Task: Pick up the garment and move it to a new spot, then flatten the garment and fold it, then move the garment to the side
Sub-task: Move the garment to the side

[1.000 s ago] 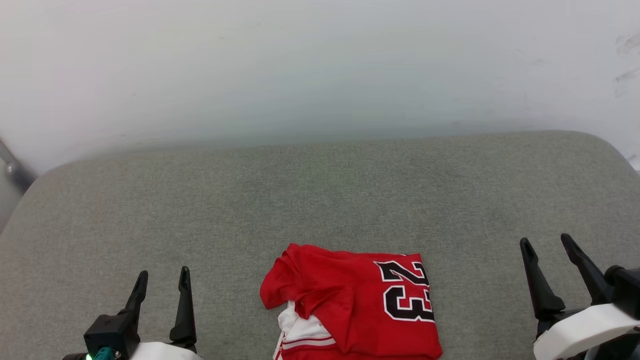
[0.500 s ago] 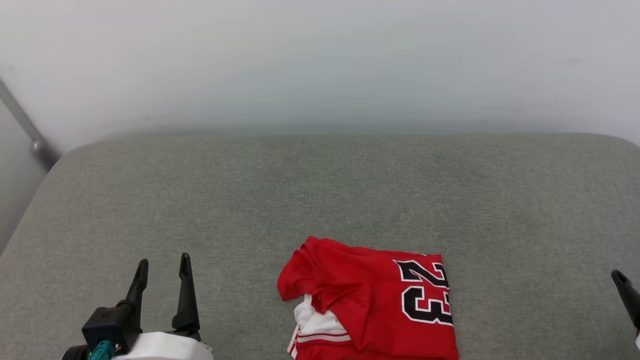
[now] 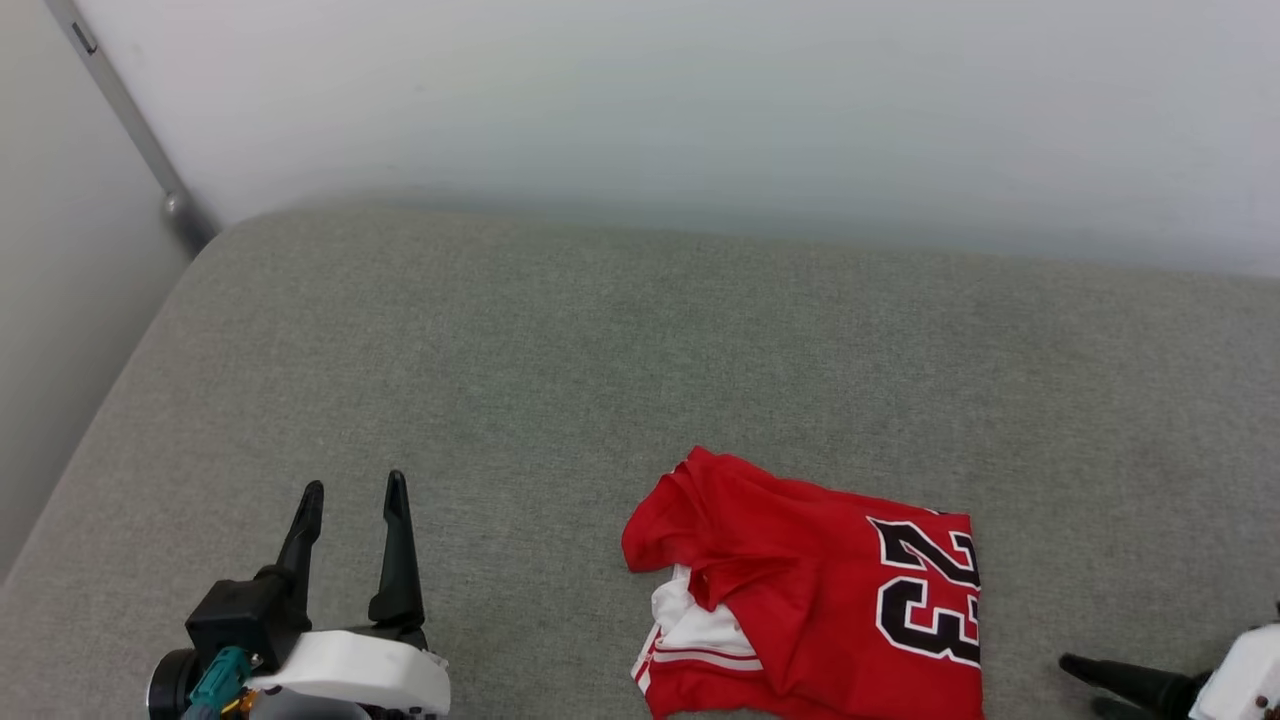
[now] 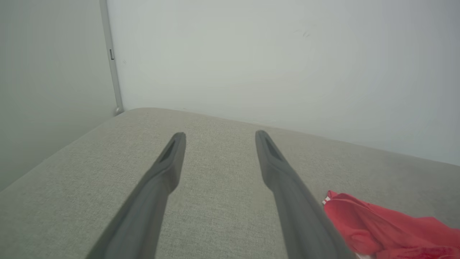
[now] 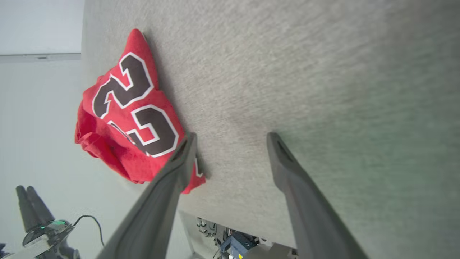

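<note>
Left fingers (image 4: 168, 169) and right fingers (image 5: 285, 169), tapered, stand apart beside folded red garment (image 3: 810, 600) on woven cushion (image 3: 600, 350)

Saw coarse, matt grey woven cloth over the cushion (image 3: 600, 350). Found the garment (image 3: 800, 600) of soft red cloth, with flat black numerals (image 3: 925, 590) edged in white. Noted matt dark plastic on the fingers of the left tool (image 3: 355, 482) and right tool (image 5: 233, 135), and smooth white plastic on the forearm shell (image 3: 350, 670). Took the wall (image 3: 700, 100) for smooth matt paint.

garment (image 3: 820, 600) btm edge cropped
</note>
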Available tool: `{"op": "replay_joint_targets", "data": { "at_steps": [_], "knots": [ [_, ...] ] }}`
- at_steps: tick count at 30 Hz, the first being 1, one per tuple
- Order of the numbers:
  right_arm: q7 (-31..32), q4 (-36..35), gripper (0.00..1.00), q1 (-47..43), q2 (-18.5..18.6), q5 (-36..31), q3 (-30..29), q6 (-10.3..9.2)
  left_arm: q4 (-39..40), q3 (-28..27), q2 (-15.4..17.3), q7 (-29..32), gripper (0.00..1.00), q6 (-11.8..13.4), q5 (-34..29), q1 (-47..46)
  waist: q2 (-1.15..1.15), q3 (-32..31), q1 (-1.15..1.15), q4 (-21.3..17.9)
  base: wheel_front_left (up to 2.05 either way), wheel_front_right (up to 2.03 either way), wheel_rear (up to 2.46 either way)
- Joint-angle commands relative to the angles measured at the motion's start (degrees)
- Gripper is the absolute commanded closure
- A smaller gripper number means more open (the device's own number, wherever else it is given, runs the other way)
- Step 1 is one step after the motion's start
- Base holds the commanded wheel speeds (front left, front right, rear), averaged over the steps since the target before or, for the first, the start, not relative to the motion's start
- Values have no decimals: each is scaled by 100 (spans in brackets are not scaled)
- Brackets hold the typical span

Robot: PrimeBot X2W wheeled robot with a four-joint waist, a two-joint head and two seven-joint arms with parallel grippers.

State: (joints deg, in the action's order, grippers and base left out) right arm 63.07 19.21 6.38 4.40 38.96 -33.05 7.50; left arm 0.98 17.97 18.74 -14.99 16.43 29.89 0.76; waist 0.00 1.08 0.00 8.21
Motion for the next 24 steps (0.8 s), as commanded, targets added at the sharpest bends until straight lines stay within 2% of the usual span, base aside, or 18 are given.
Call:
{"op": "replay_joint_targets", "data": {
  "at_steps": [1,4,8,12,13,15,20,24],
  "knots": [
    [193,166,0,226,-69,297,-86,-2,-25,-3,-54,-25,0,-56,-57,-138,0,142,0,109,0,0,0],
    [424,577,0,521,-154,949,-174,-2,-62,-12,-97,-25,0,-113,-88,-270,0,277,0,162,0,0,0],
    [346,1398,0,935,-155,1959,167,-2,-121,-33,-138,-25,0,-168,-135,-386,0,407,0,183,0,0,0],
    [88,1875,0,1110,-169,2425,707,-2,-185,-29,-149,-25,0,-246,-189,-496,0,465,0,192,0,0,0],
    [4,1942,49,1125,-170,2493,840,-2,-202,-25,-150,-25,0,-264,-195,-500,0,465,0,189,0,0,0],
    [-159,1936,100,1122,-182,2548,1087,-2,-231,-26,-149,-25,0,-279,-205,-512,0,453,0,176,0,0,0],
    [-523,1561,100,1048,-145,2395,1519,-2,-278,-69,-133,-25,0,-322,-227,-439,0,336,0,61,0,0,0],
    [-867,890,100,950,164,1801,2171,-2,-288,-83,-112,-24,0,-372,-255,-417,0,245,0,-104,0,0,0]
  ]
}}
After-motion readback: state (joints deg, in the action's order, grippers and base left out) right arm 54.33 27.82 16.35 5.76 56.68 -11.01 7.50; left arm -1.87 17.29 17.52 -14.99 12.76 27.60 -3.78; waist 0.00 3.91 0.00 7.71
